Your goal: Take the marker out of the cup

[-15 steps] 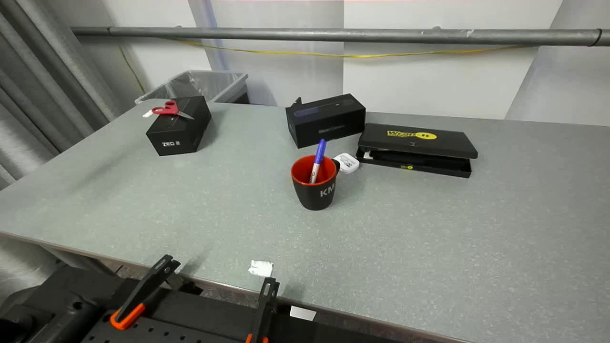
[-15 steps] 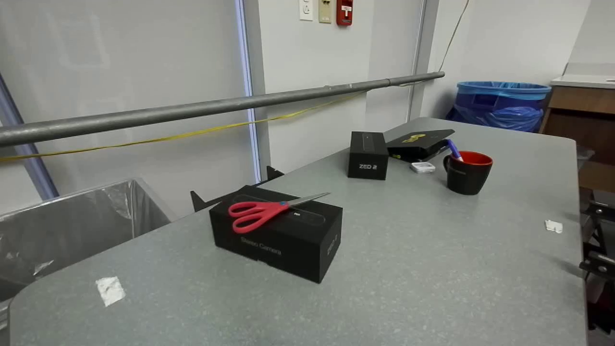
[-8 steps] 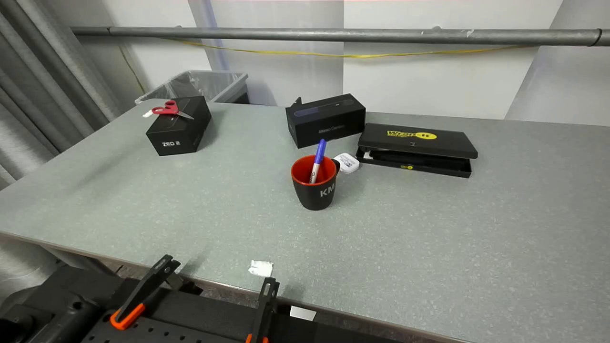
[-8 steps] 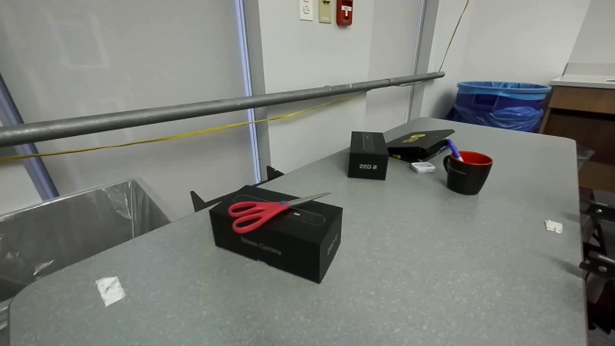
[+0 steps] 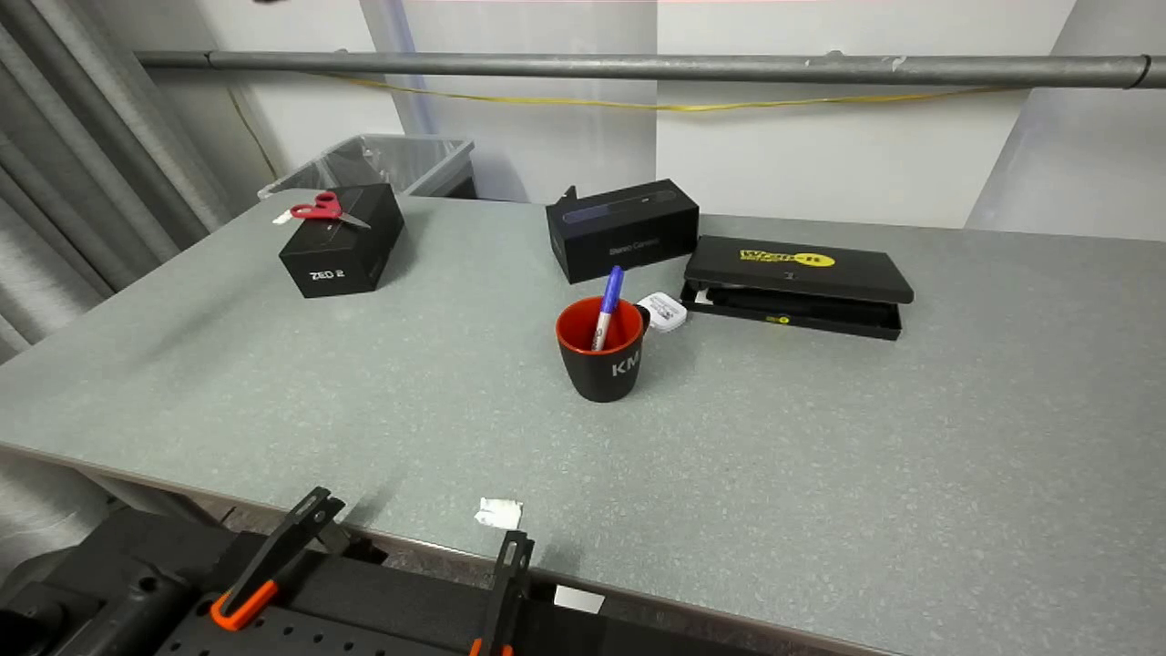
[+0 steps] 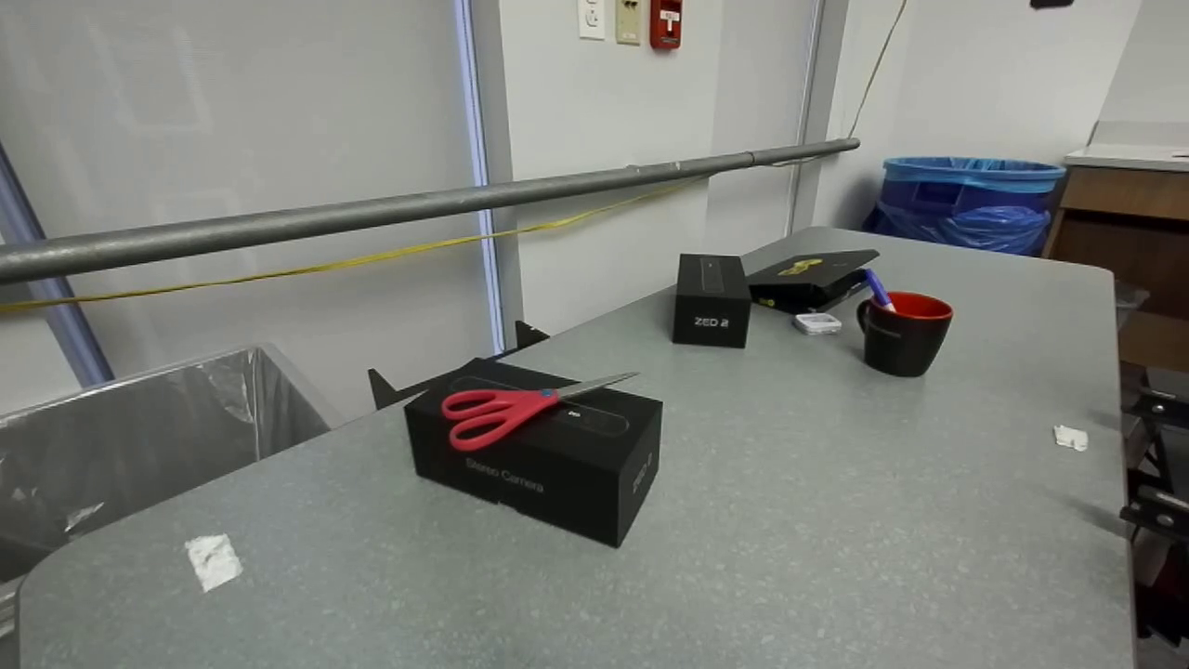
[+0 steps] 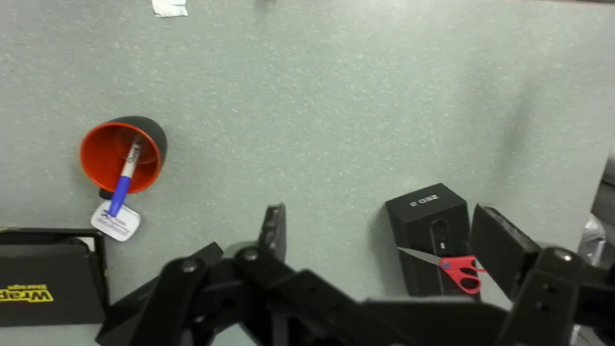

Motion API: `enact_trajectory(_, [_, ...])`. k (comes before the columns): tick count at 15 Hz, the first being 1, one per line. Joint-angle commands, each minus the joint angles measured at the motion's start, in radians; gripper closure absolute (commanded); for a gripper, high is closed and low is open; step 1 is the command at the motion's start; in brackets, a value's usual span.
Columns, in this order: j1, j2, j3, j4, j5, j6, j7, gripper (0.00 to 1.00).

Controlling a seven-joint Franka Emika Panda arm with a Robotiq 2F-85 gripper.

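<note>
The cup point(image 5: 594, 375) stands upright on the table, black outside and red inside, with pale letters on its side. It also shows in an exterior view point(image 6: 903, 346) and at the left of the wrist view point(image 7: 98, 156). The marker point(image 5: 611, 296) leans inside the cup, its blue cap sticking out above the rim near the handle; it also shows in the wrist view point(image 7: 125, 178). My gripper point(image 7: 381, 211) is open and empty, high above the table, its fingers wide apart. The cup is off to its left in the wrist view. Only a small dark tip shows at the top edge of both exterior views.
A black box point(image 5: 337, 255) carries red scissors point(image 5: 319, 208). A second black box point(image 5: 629, 232), a partly open black case point(image 5: 802, 273) and a small white case point(image 5: 665, 312) stand behind and beside the cup. A lined bin point(image 5: 446, 164) is beyond the table edge.
A small dark tip has come into view at the top edge of both exterior views. The cup, marker and boxes have not moved.
</note>
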Motion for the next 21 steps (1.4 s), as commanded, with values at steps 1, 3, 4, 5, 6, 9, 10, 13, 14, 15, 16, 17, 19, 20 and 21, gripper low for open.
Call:
enact_trajectory(1, [-0.078, 0.005, -0.06, -0.093, -0.073, 0.125, -0.064, 0.0])
enact_trajectory(3, [-0.11, 0.006, -0.102, -0.126, -0.088, 0.19, -0.091, 0.0])
enact_trajectory(4, [-0.112, -0.002, -0.127, -0.131, -0.069, 0.186, -0.11, 0.0])
enact_trajectory(5, [-0.098, 0.016, -0.099, -0.107, -0.066, 0.155, -0.078, 0.0])
enact_trajectory(6, [-0.106, 0.017, -0.111, -0.114, -0.066, 0.158, -0.086, 0.0])
enact_trajectory(9, [-0.103, 0.017, -0.102, -0.113, -0.067, 0.158, -0.085, 0.0])
enact_trajectory(10, [-0.101, 0.017, -0.101, -0.113, -0.067, 0.158, -0.085, 0.0])
enact_trajectory(13, [-0.101, 0.017, -0.1, -0.113, -0.067, 0.158, -0.085, 0.0])
enact_trajectory(14, [-0.116, 0.035, -0.087, -0.13, -0.104, 0.193, -0.077, 0.0])
enact_trajectory(15, [-0.126, 0.051, -0.085, -0.141, -0.125, 0.212, -0.074, 0.0])
enact_trajectory(16, [-0.136, 0.075, -0.089, -0.149, -0.142, 0.231, -0.072, 0.0])
enact_trajectory(17, [-0.148, 0.103, -0.092, -0.16, -0.165, 0.259, -0.064, 0.0])
enact_trajectory(19, [-0.176, 0.154, -0.092, -0.184, -0.214, 0.347, -0.044, 0.0])
enact_trajectory(20, [-0.187, 0.189, -0.097, -0.187, -0.227, 0.392, -0.036, 0.0])
enact_trajectory(21, [-0.199, 0.223, -0.1, -0.188, -0.242, 0.435, -0.027, 0.0])
